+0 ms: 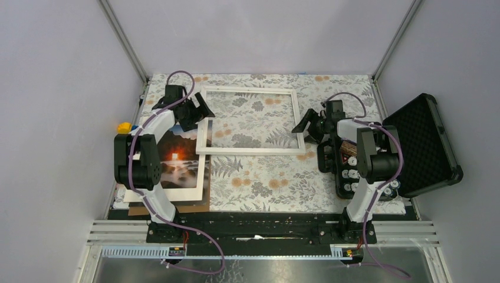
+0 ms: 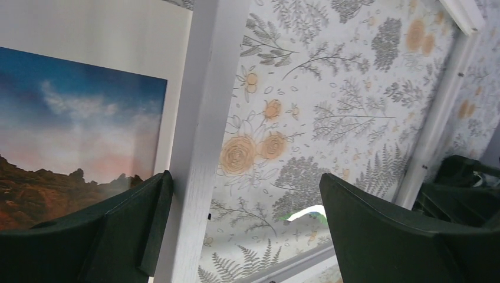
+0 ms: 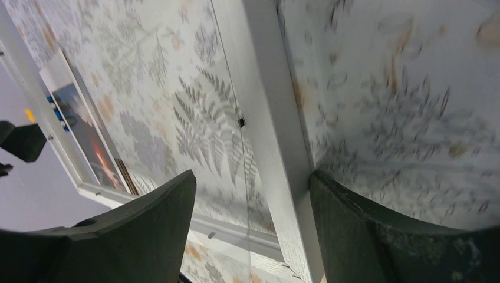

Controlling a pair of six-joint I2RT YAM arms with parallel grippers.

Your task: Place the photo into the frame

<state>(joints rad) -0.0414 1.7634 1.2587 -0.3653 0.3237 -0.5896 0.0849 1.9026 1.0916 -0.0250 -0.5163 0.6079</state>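
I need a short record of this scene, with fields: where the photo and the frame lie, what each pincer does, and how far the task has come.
photo: face up on a white mat, at the left, outside the frame
frame: lies on the floral cloth, in the middle; its left rail overlaps the mat's right edge
left pincer: open, jaws on either side of the frame's left rail
right pincer: open, jaws on either side of the frame's right rail
held: nothing
task state: photo not yet in the frame
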